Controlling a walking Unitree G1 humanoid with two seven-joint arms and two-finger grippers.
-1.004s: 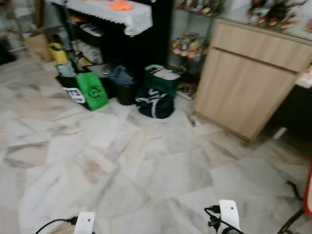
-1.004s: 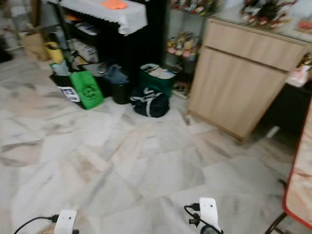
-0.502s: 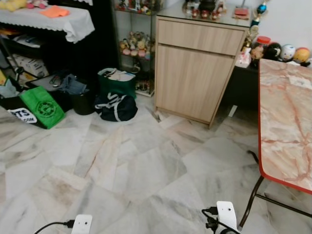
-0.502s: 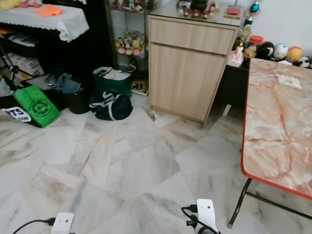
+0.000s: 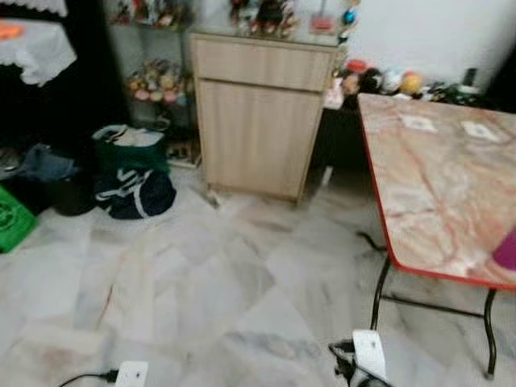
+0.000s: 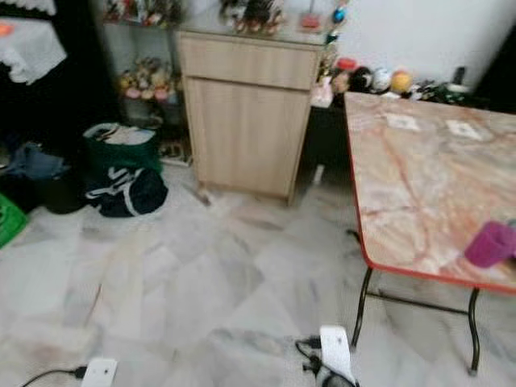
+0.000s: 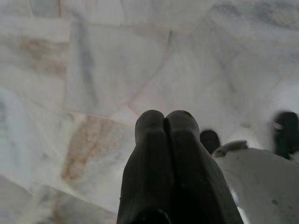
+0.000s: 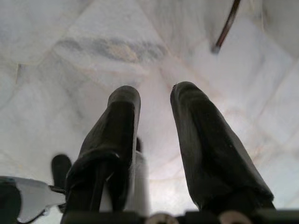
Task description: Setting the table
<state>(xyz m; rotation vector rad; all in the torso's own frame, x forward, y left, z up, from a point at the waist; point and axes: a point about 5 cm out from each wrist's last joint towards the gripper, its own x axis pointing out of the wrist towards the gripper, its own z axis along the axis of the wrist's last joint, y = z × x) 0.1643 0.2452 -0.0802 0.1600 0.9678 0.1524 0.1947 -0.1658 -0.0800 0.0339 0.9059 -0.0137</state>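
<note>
Both arms hang low at the robot's sides, their wrists just showing at the bottom edge of the head views, and both wrist cameras look slantwise down at the pale marble floor (image 5: 201,290). The left gripper (image 7: 164,122) has its two black fingers pressed together along their length, with nothing between them. The right gripper (image 8: 154,100) points down at the tiles too, its fingers parted by a clear gap and holding nothing (a thin dark leg of the table crosses the far corner of that wrist view). Ahead and to the robot's right stands the table (image 6: 419,201), a folding one with a marbled pinkish top, a red rim and dark metal legs. A magenta cup (image 6: 489,244) sits on it close to the near edge, well out to the right, and two small white cards (image 6: 401,122) lie flat toward its far end. Beyond the table's far end a row of small round ornaments (image 6: 379,79) lines a low dark surface against the white wall. A light wooden cabinet (image 6: 246,121) stands straight ahead, its top crowded with blurred trinkets. To its left, on the floor, are a green bag (image 6: 121,149) and a dark duffel bag (image 6: 125,193), touching each other.
</note>
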